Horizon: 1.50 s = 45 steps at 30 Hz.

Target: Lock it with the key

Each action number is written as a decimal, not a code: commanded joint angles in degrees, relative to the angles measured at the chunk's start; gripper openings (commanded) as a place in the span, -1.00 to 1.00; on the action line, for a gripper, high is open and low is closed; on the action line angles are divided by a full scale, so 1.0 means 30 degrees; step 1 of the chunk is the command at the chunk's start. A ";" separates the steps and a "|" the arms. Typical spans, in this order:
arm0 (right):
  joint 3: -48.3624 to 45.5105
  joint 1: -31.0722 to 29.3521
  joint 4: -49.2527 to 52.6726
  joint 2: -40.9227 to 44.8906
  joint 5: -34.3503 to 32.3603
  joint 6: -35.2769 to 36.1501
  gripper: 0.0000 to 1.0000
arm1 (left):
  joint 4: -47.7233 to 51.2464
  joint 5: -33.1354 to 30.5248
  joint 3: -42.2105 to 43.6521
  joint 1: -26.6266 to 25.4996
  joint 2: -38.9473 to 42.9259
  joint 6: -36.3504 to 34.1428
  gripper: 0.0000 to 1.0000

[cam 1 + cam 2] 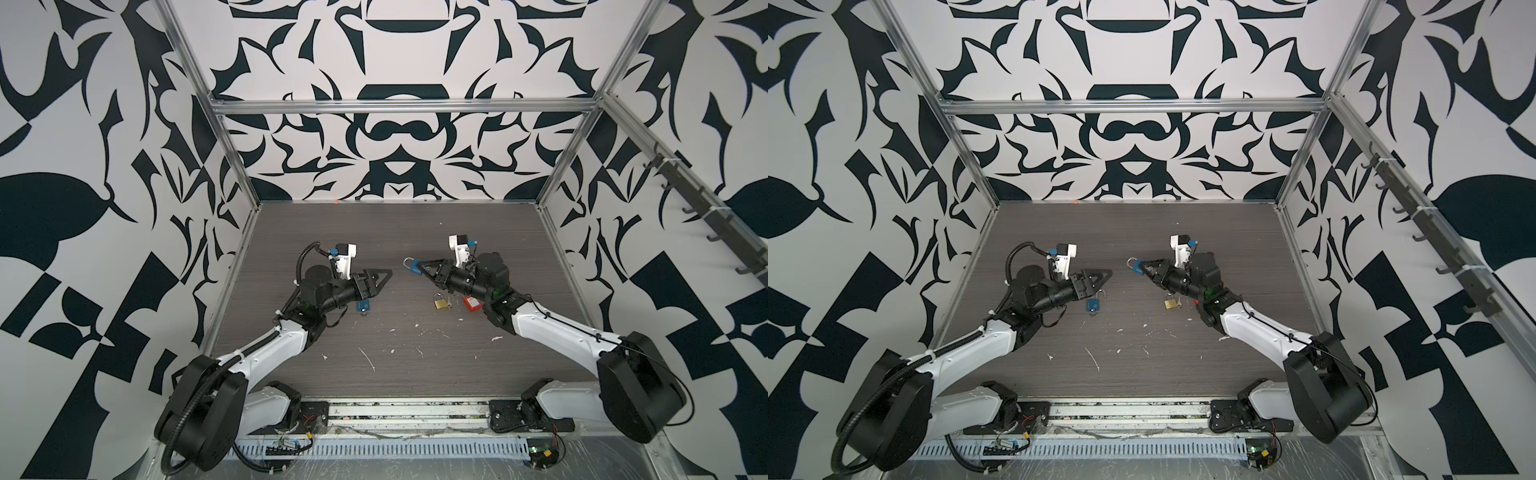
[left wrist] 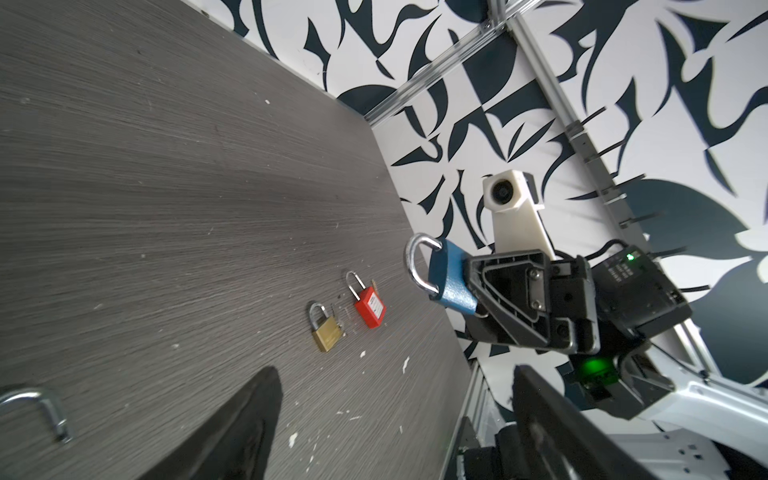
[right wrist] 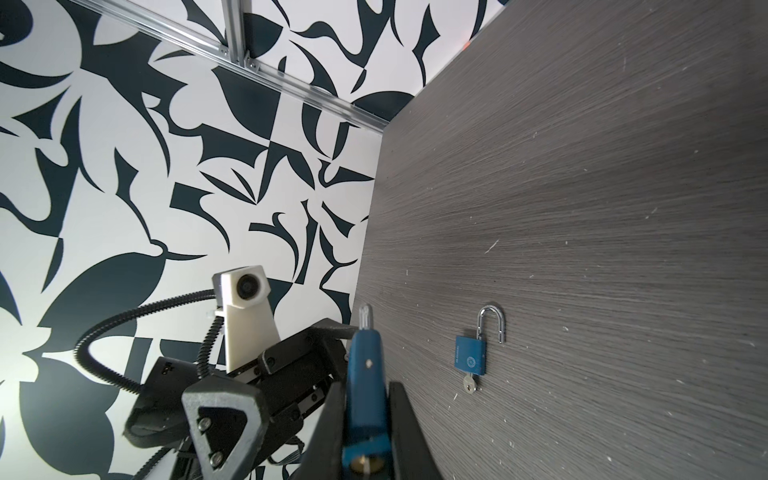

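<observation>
Wide apart and empty, the left fingers [image 2: 241, 415] hover well above a second blue padlock [image 1: 363, 306], which lies flat on the surface [image 1: 415, 374] toward its left edge. The right fingers [image 2: 507, 286] are nearly closed on the body of a blue padlock [image 2: 451, 282], held clear of the surface near the middle with its shackle aimed at the opposite arm.

The step looks like set-up for the key work: 1 arm steadies a lock while the other is free. The next move likely calls for the left fingers to pinch a small flat key head and turn it without twisting the lock out of the grip.

Only the right wrist view shows the second blue padlock's shackle sprung open and a key [image 3: 469, 380] in its base. Whether the held lock carries a key cannot be told.

The left wrist view shows a brass padlock [image 2: 326, 332] and a red padlock [image 2: 370, 307] side by side near the middle.
</observation>
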State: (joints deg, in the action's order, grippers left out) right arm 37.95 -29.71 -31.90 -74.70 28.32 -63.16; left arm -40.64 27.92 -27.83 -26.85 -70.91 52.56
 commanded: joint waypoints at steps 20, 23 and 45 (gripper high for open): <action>0.0283 -0.0217 -0.5285 -0.1190 0.2965 -0.1310 -1.00 | -1.3684 0.2850 -0.1604 -0.0445 -0.7002 0.7714 0.08; 0.0356 -0.0283 -0.5416 -0.1391 0.3043 -0.1238 -1.00 | -1.3697 0.3126 -0.1816 -0.0619 -0.7130 0.7790 -0.01; 0.0511 -0.0300 -0.5538 -0.1885 0.2976 -0.0965 -1.00 | -1.3696 0.3813 -0.2705 -0.1588 -0.8065 0.8046 -0.39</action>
State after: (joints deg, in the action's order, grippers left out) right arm 37.87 -30.26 -44.93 -80.84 37.01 -66.48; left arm -78.19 38.41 -34.65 -31.27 -95.33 76.75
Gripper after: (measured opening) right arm 0.167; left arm 0.314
